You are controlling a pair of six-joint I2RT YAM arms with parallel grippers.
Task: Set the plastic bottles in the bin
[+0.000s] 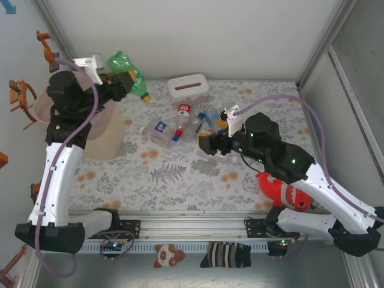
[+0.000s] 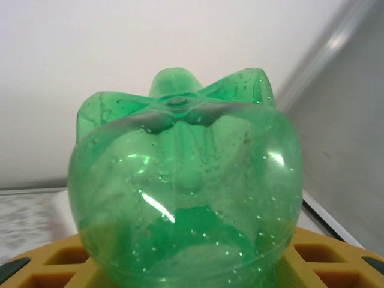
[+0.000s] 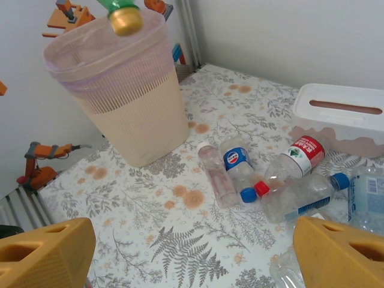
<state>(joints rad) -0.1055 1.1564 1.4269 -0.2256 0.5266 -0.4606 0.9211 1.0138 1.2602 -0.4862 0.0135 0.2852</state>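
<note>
At far left stands the bin (image 1: 101, 139), its mouth open. The left jaws are closed across the body of a green bottle (image 1: 128, 71), held high near the rim with its gold cap (image 3: 125, 19) pointing down; whether it is squarely over the mouth cannot be told. At centre, the remaining plastic bottles (image 1: 179, 123) lie heaped on the patterned surface (image 1: 180, 174), in front of a white tissue box (image 1: 188, 86). The right jaws hang wide apart and empty just right of the heap. The bottles look empty, so they are probably light, thin-walled, slick and prone to rolling. A squeeze across the labelled midsection would likely hold better than one at the cap.
</note>
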